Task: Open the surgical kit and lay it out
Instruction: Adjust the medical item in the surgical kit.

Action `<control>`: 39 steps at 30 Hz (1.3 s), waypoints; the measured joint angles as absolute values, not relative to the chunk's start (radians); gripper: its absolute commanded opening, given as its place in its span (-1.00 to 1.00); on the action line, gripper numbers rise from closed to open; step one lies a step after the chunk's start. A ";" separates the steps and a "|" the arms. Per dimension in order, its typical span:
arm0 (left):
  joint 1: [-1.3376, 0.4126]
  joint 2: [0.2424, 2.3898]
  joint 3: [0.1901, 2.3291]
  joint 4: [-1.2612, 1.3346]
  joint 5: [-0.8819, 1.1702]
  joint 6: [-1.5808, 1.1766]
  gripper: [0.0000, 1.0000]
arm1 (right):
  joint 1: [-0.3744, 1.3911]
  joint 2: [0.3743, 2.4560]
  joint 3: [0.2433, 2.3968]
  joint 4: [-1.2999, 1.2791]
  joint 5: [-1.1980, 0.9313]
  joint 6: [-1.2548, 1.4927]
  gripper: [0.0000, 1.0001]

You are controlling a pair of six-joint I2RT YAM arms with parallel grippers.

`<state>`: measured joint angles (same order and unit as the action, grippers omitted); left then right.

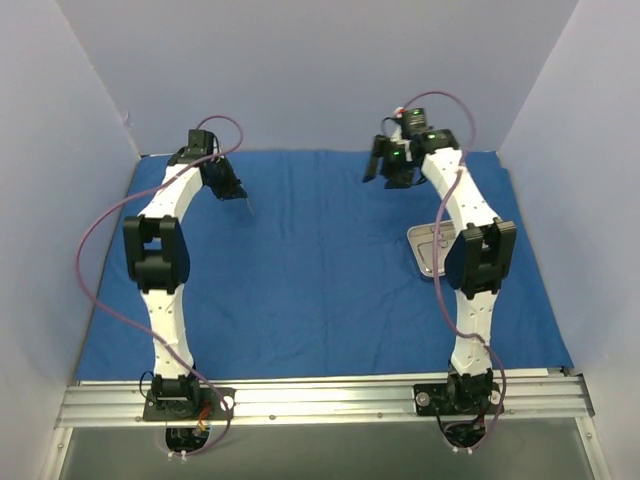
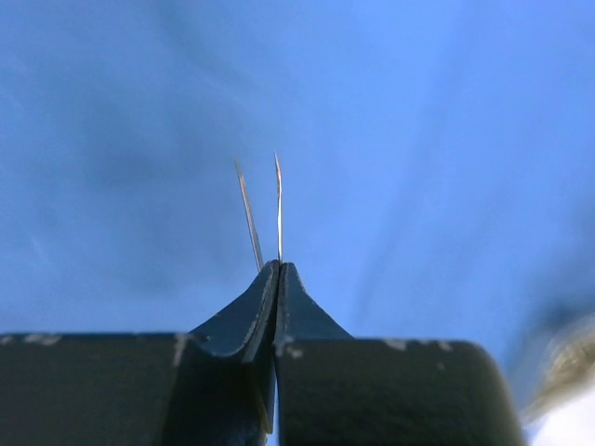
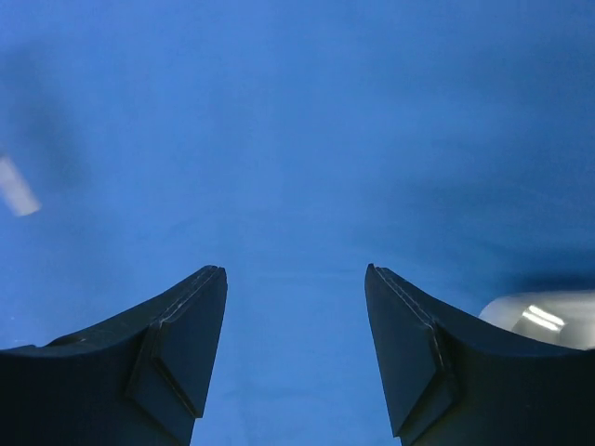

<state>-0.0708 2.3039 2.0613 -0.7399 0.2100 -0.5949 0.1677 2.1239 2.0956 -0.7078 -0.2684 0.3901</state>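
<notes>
The royal-blue cloth wrap (image 1: 320, 270) lies spread flat over the table. My left gripper (image 1: 233, 189) hovers over its far left part, shut on a thin silver instrument (image 1: 247, 205). In the left wrist view, two slim tips of that instrument (image 2: 263, 214) stick out past the closed jaws of the left gripper (image 2: 277, 266). My right gripper (image 1: 386, 168) is open and empty above the far right part of the cloth, and only blue cloth (image 3: 297, 139) shows between its fingers (image 3: 206, 288). The steel tray (image 1: 424, 248) sits on the cloth at the right, half hidden by my right arm. Other instruments are in view in the tray.
Pale walls close in the table at the back and both sides. A metal rail (image 1: 320, 398) with both arm bases runs along the near edge. The tray's corner (image 3: 539, 316) shows at the lower right of the right wrist view. A blurred white shape (image 3: 17, 186) shows at its left edge.
</notes>
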 measured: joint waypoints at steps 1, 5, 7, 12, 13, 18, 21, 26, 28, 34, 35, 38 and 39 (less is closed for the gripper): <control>-0.070 2.248 1.992 -0.701 0.249 -0.592 -0.95 | 0.202 2.127 2.110 -0.690 -0.295 0.387 0.22; -0.076 2.074 1.809 -0.609 0.367 -0.592 -0.95 | 0.329 2.131 2.117 -0.617 -0.426 0.389 0.24; -0.080 2.026 1.770 -0.593 0.389 -0.603 -0.95 | 0.372 2.137 2.117 -0.583 -0.483 0.392 0.26; -0.084 1.954 1.629 -0.441 0.519 -0.729 -0.95 | 0.447 2.173 2.117 -0.501 -0.628 0.397 0.26; -0.084 1.942 1.577 -0.370 0.559 -0.769 -0.95 | 0.457 2.186 2.117 -0.480 -0.661 0.403 0.26; -0.089 1.930 1.355 -0.043 0.725 -0.929 -0.95 | 0.474 2.219 2.083 -0.364 -0.813 0.457 0.25; -0.093 1.928 1.299 0.066 0.801 -0.983 -0.95 | 0.470 2.216 2.030 -0.272 -0.900 0.494 0.25; -0.094 1.884 1.271 0.244 0.900 -1.047 -0.95 | 0.463 2.168 1.823 -0.057 -0.981 0.597 0.19; -0.094 1.861 1.263 0.307 0.931 -1.070 -0.95 | 0.459 2.160 1.774 -0.015 -1.000 0.625 0.18; -0.096 1.834 1.205 0.489 1.002 -1.156 -0.95 | 0.457 2.136 1.695 0.128 -1.047 0.707 0.06; -0.096 1.834 1.193 0.508 1.009 -1.172 -0.95 | 0.454 2.127 1.676 0.165 -1.056 0.727 0.04; -0.096 1.834 1.175 0.542 1.029 -1.202 -0.95 | 0.450 2.094 1.631 0.252 -1.081 0.788 0.04; -0.096 1.835 1.174 0.548 1.034 -1.212 -0.95 | 0.447 2.082 1.620 0.273 -1.086 0.804 0.05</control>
